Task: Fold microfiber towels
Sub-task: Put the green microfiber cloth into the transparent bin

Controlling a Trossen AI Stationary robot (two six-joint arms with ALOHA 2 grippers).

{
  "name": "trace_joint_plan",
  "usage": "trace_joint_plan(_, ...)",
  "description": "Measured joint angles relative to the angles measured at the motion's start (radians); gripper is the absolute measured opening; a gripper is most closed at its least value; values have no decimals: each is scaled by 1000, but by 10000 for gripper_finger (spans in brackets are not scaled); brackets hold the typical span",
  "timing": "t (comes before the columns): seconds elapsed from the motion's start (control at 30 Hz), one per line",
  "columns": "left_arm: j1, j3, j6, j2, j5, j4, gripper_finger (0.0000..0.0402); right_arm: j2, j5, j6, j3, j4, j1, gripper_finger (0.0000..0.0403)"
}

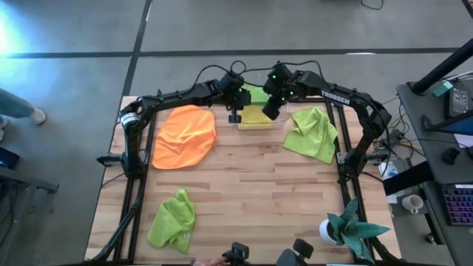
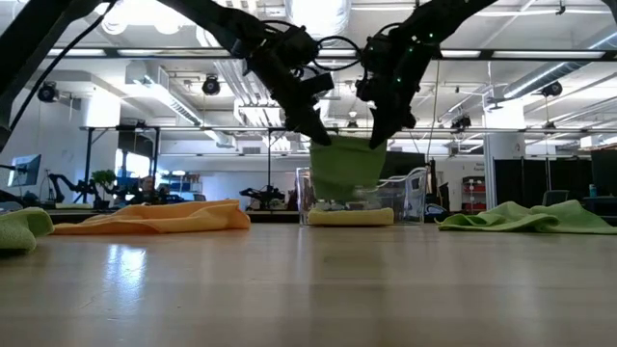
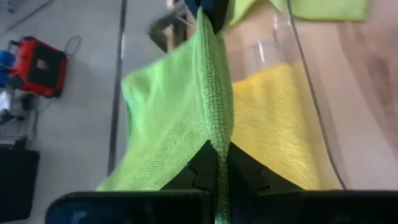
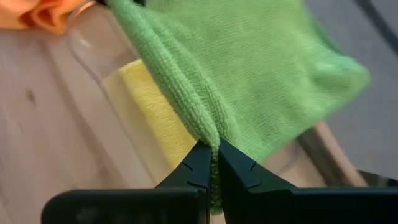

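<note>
A lime green microfiber towel [image 2: 347, 166] hangs between my two grippers over a clear plastic bin [image 2: 410, 193] at the table's far edge. Its lower part reaches down inside the bin's walls. A yellow towel [image 3: 273, 118] lies flat on the bin's floor. My left gripper [image 3: 217, 167] is shut on one end of the green towel's top edge. My right gripper [image 4: 214, 157] is shut on the other end. An orange towel [image 1: 185, 137] lies spread at the far left. A crumpled green towel [image 1: 312, 133] lies at the far right, and another [image 1: 172, 220] near the front left. My left gripper pinches the left end of the green towel's top edge [image 3: 219, 140] between its two fingers, slanting down from the left. The edge looks like a thick fold of several layers. It runs fairly taut to the other gripper, and the cloth hangs below. My right gripper pinches the right end of the same top edge [image 4: 211, 134] between its two fingers, slanting down steeply from the right. The cloth is bunched into a thick ridge at the fingers. The towel hangs below, clear of the table, over the bin.
A teal spiky plant in a white pot [image 1: 347, 229] stands at the near right corner. Bare wood [image 1: 259, 185] fills the table's middle. The arms' frames run along both side edges.
</note>
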Motion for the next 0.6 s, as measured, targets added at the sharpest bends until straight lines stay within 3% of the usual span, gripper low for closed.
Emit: trace_joint_plan(0.6,-12,-32,-26,-1,82,-22,3,0,-34,57,-92,27,4,11)
